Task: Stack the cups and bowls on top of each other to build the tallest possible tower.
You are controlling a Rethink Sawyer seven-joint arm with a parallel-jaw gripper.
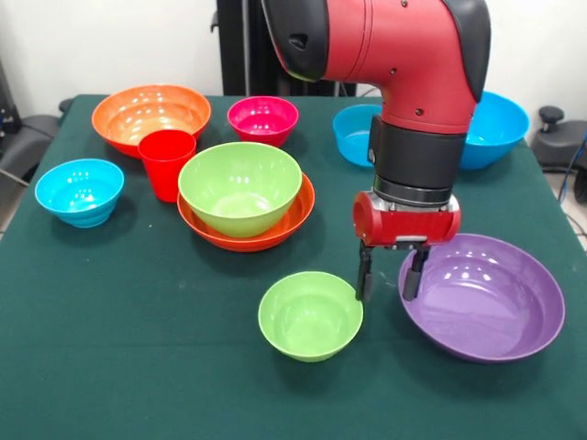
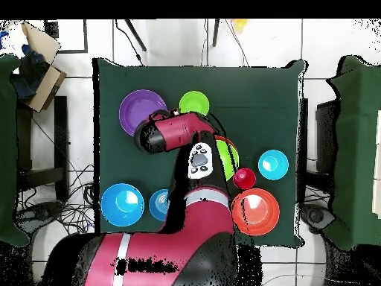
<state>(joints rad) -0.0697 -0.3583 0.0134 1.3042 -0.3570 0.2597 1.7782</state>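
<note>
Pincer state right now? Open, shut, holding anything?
Pincer: open, holding nothing, its two dark fingers hanging apart between the small glossy green plastic bowl and the wide purple plastic bowl.

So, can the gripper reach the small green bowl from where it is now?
Probably yes. The gripper hangs with open jaws between the small green bowl and the purple bowl, right beside the green bowl's rim, and nothing lies between them on the table.
</note>
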